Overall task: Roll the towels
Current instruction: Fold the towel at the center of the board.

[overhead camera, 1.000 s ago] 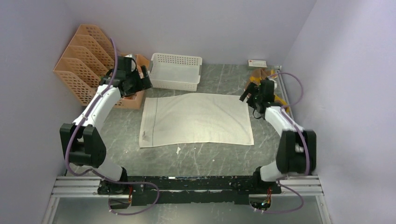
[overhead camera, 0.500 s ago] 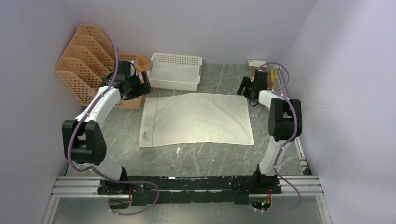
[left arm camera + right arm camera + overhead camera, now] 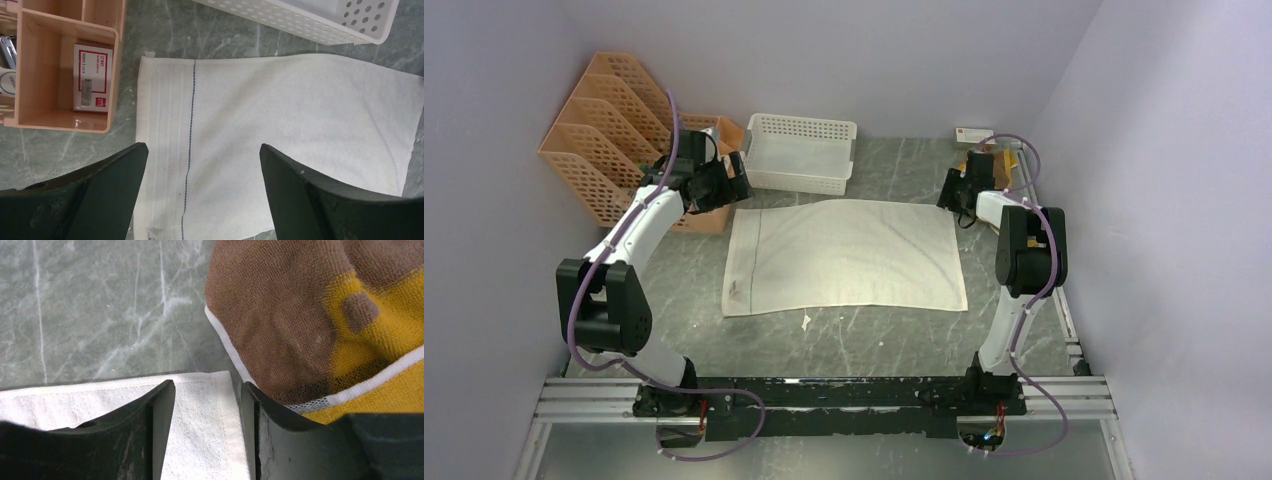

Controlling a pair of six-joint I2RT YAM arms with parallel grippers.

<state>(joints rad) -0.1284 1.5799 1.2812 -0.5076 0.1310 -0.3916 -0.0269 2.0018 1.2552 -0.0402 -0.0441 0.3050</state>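
Right fingers [image 3: 125, 440] astride cream towel [image 3: 200, 435] corner, beside brown towel [image 3: 290, 315].

White lattice basket [image 3: 794, 181] at back; orange file rack [image 3: 594, 150] left; staple box [image 3: 92, 77] in orange tray [image 3: 116, 80].

Towels: two. One cream-white towel [image 3: 844, 255] lies flat below the left gripper [image 3: 202, 150], with its corner between the fingers of the right gripper [image 3: 207, 390]. One brown-and-yellow towel [image 3: 310, 315] sits just past the right gripper's fingertips.

Containers: three.
- One white lattice basket [image 3: 794, 182] ahead of the left gripper.
- One orange file rack [image 3: 594, 130] off to that gripper's left.
- One orange desk tray [image 3: 116, 75] beside it, holding one red-and-white carton [image 3: 91, 77].

One small white box [image 3: 975, 134] lies beyond the right gripper.

Grippers: two.
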